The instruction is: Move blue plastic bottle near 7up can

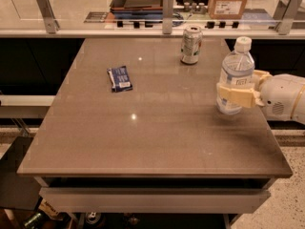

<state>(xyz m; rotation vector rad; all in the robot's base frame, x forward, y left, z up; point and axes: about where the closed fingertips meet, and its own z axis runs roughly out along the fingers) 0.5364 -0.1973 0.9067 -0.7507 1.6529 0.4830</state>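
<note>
Cream end effector (234, 90), at the right side of the surface (157, 137), grasps the upright blue plastic bottle (237, 67). 7up can (191, 44) stands apart near the far edge. Snack packet (120, 78) lies well left.

hand (229, 95) with bottle (237, 69) at right, can (191, 44) unobstructed

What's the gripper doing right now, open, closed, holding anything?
Gripper: closed around the blue plastic bottle, holding it upright over the right side of the table, apart from the 7up can.
</note>
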